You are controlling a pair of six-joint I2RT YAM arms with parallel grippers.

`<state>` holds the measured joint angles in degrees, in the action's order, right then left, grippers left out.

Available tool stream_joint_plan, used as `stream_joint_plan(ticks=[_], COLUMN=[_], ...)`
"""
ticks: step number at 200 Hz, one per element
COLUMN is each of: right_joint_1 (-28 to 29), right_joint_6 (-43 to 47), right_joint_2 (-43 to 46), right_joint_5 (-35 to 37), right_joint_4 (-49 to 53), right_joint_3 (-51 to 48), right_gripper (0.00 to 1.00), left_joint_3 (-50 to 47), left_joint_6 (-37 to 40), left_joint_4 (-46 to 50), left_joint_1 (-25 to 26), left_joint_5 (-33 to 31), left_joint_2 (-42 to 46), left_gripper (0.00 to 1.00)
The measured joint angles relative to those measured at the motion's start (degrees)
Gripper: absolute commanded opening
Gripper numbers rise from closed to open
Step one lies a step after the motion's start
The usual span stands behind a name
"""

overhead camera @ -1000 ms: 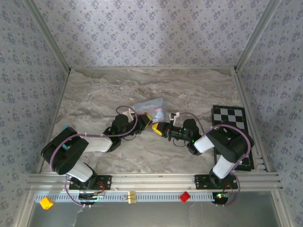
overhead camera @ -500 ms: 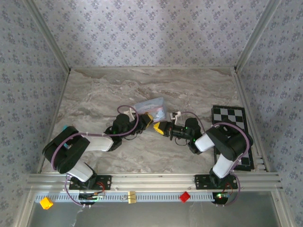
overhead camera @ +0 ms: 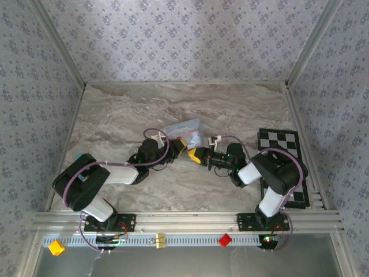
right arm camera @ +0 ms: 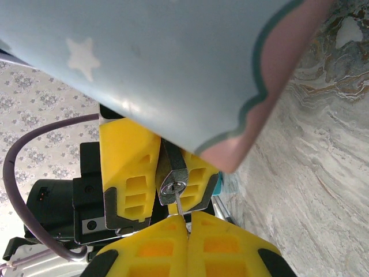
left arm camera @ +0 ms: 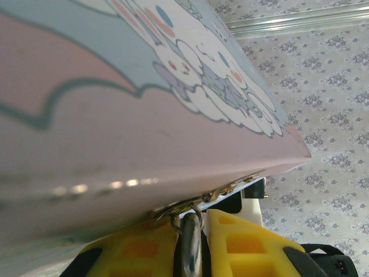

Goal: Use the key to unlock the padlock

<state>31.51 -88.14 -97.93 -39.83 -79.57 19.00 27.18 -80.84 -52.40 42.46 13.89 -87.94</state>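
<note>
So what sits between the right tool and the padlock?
The key, pinched in the right tool, its thin blade reaching the padlock; this shows in the right wrist view.

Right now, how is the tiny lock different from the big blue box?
The padlock is tiny; the tin is far bigger. The padlock is dark metal; the tin is pale blue and pink with cartoon pictures. The left pincer pinches the padlock, not the tin. Both meet at the tin's edge.

Padlock (right arm camera: 172,183) in left hand (overhead camera: 181,145) at the tin's (right arm camera: 144,63) edge, key (right arm camera: 180,212) in right hand (overhead camera: 195,154)
</note>
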Motion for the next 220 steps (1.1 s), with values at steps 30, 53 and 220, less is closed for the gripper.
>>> stream_joint_plan(ticks=[30,53,220], right_joint_1=[0.2,0.9,6.5], right_joint_6=[-0.2,-0.2,0.1], right_joint_2=[0.0,0.0,0.5], right_joint_5=[0.4,1.7,12.9], right_joint_4=[0.0,0.1,-0.9], right_joint_3=[0.0,0.0,-2.4], right_gripper=[0.00,0.00,0.00], left_joint_3=[0.3,0.3,0.3], left_joint_6=[0.3,0.4,-1.3], left_joint_4=[0.7,1.2,5.8], left_joint_1=[0.0,0.0,-1.6], left_joint_5=[0.0,-0.6,1.1], left_joint_2=[0.0,0.0,1.4], left_gripper=[0.00,0.00,0.00])
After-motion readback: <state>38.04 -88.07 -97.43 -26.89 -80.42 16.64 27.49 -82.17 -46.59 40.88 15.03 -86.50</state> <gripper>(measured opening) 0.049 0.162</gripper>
